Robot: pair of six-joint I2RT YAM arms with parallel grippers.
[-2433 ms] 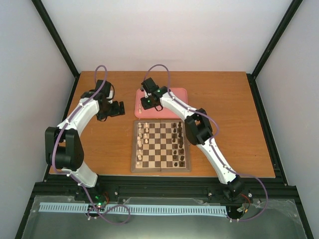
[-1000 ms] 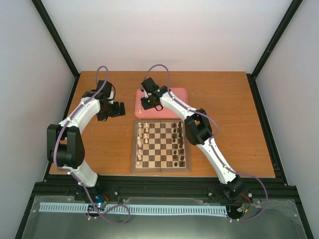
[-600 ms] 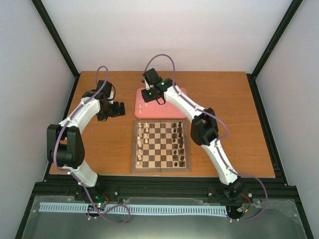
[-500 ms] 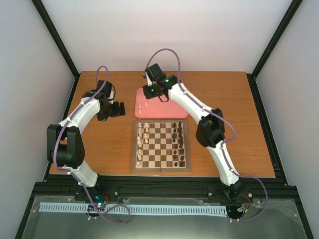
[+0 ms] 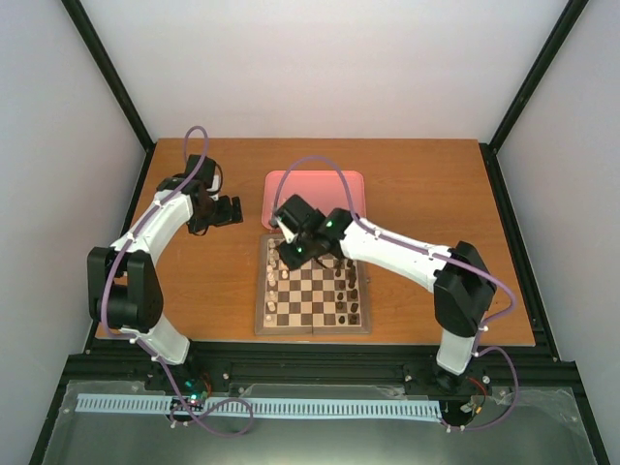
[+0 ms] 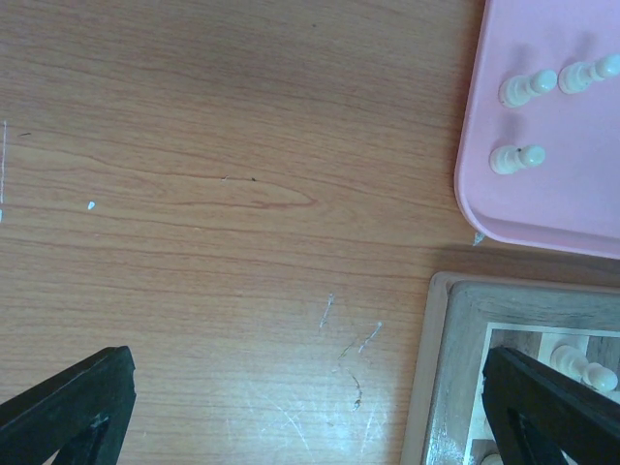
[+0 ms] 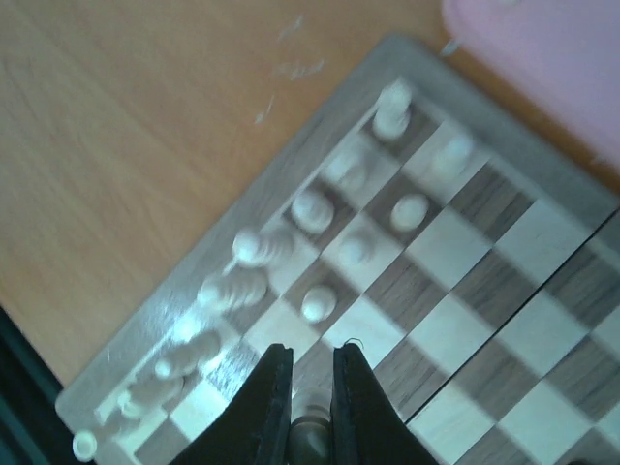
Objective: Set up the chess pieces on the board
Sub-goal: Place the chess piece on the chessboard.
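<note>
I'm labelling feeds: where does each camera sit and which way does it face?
Top external: above, behind the bases, looking down; left arm, right arm, board, tray.
Left wrist: down at table, tray corner, three pieces; its open fingers at bottom.
Right wrist: down over board's cream side; right gripper pinching a piece.
Both wrists share the board corner by the tray.
</note>
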